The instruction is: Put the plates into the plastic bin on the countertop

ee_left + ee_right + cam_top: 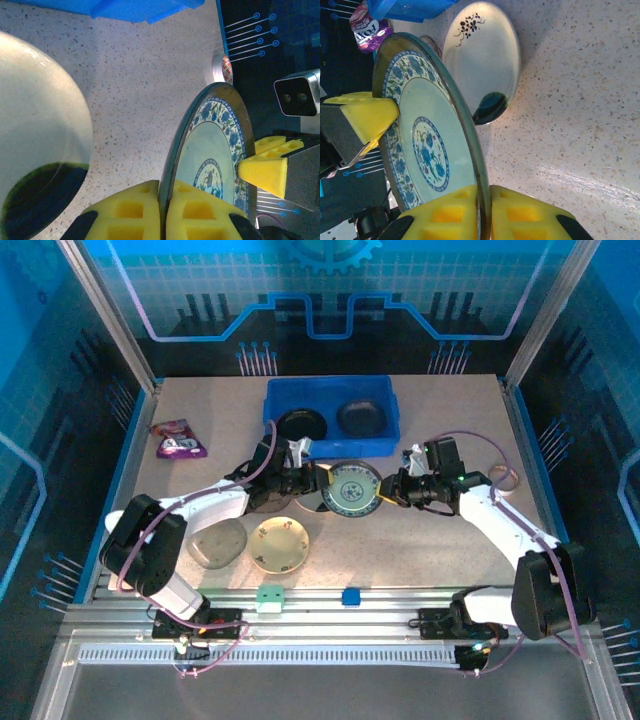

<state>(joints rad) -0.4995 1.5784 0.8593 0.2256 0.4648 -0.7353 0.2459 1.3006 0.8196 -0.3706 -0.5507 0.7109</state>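
The blue-green patterned plate (352, 489) hangs roughly flat well above the countertop (450, 420), in front of the blue plastic bin (330, 390). My left gripper (318, 480) is shut on its left rim, pads pinching the edge (163, 210). My right gripper (388, 490) is about to close on the opposite rim (485, 215). The plate's painted face (215, 150) (425, 130) fills the space between both wrists. Inside the bin lie a black plate (302, 424) and a dark brown plate (362, 417). A cream floral plate (280, 543) (480, 65) and a smoky grey plate (217, 543) rest near the front.
A purple snack packet (178, 438) lies at the left, a tape ring (503, 478) at the right. Another dark plate (268, 502) sits partly under the left arm. Small green (270, 596) and blue (350, 596) blocks sit on the front rail.
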